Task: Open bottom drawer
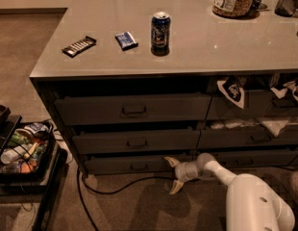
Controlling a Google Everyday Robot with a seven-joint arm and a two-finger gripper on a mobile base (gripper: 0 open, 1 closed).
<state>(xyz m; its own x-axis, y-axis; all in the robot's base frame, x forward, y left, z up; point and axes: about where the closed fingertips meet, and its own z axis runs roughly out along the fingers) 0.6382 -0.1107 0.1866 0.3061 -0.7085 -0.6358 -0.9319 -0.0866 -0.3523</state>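
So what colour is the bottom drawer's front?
Dark grey bottom drawer, camera view; gripper open by its right end.
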